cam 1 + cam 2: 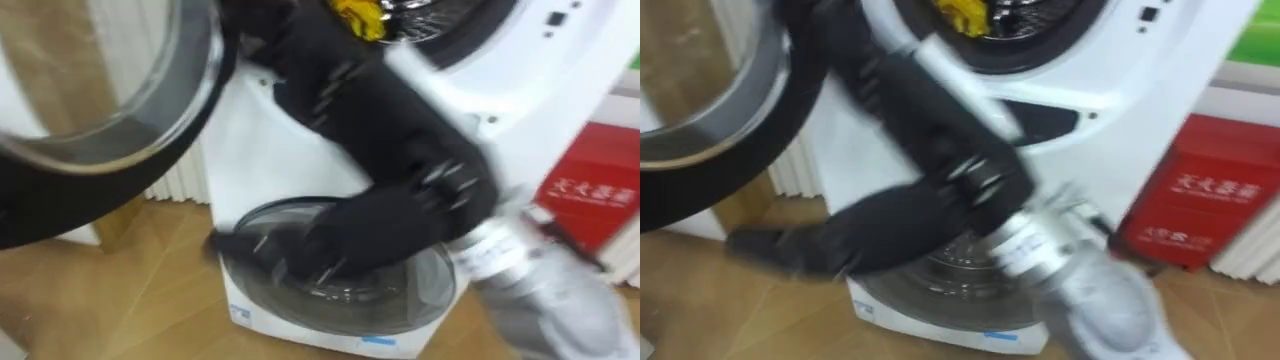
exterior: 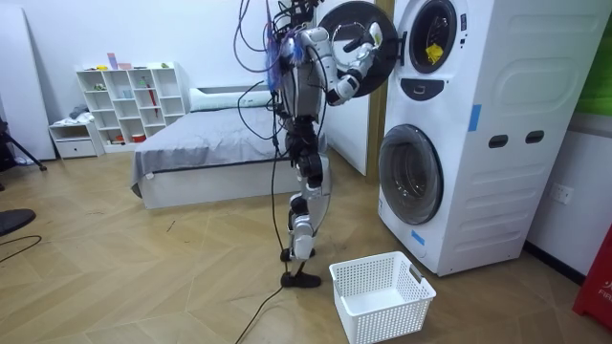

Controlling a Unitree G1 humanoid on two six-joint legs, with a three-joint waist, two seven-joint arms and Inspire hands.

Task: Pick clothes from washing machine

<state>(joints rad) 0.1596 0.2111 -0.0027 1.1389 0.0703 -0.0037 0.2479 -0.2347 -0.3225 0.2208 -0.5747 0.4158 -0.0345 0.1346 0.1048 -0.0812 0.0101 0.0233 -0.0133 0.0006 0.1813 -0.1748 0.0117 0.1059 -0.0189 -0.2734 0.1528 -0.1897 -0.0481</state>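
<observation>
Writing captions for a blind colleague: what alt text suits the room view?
A humanoid robot stands at a stacked washing machine, arms raised by its open upper door, yellow clothing visible inside. A white basket sits on the floor beside its feet.

Stood upright facing the room view's right, with the right arm (image 2: 337,76) held forward, elbow low and forearm angled up. In the eye views, entered from the near right as a pale segment, then showed two dark, smeared stretches: one slanting far-left, one lying low leftward.
</observation>
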